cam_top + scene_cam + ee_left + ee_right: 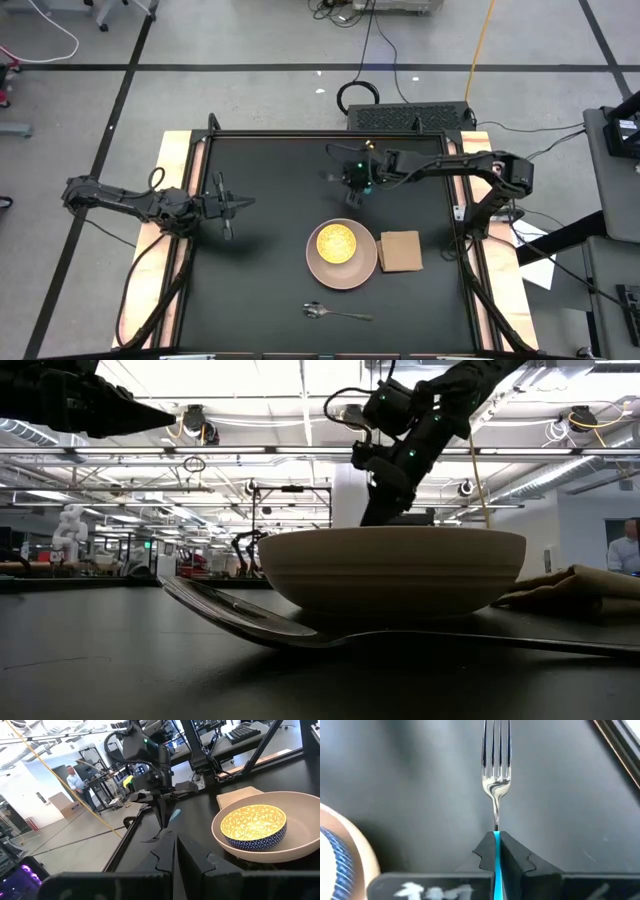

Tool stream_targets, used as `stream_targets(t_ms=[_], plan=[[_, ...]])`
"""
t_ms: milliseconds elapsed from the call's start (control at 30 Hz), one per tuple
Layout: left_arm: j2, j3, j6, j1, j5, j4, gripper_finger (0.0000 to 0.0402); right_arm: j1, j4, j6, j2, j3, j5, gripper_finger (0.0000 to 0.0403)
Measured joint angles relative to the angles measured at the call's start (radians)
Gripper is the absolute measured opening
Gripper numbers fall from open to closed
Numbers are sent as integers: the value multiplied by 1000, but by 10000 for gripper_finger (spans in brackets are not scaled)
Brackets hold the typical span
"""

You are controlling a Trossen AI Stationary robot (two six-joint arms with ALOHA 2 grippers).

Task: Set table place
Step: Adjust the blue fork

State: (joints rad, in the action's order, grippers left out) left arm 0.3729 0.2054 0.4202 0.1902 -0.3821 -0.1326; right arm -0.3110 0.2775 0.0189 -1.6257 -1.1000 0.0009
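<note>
The pale pink round plate sits on the large matte-black worktop, and everything here is placed from it. A smaller yellow patterned round dish with a blue outer wall rests inside the plate. Just beside the plate, on the right arm's side, lies the tan-brown square napkin, its edge touching or nearly touching the plate's rim. The silver spoon lies flat on the worktop near the plate, on the side toward the front edge of the worktop, apart from the rim.

The right claw hangs over the worktop beyond the plate's far side. Its fingers are pressed together on the blue handle of the small silver fork, whose tines point away from the claw above the bare black surface.

The left claw waits well apart from the plate on the left arm's side, its fingers nearly together and holding nothing.
</note>
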Motion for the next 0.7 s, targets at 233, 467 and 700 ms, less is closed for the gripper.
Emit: stream_targets(t_ms=[233,467,700], plan=[[0,0,3,0,7,-1,26,21,-27,129,0,-20,-2,0],[0,0,31,0,7,-4,26,60,-29,278,-1,-43,-5,0],[0,0,140,0,-21,-54,26,130,-28,432,-1,-85,-5,0]])
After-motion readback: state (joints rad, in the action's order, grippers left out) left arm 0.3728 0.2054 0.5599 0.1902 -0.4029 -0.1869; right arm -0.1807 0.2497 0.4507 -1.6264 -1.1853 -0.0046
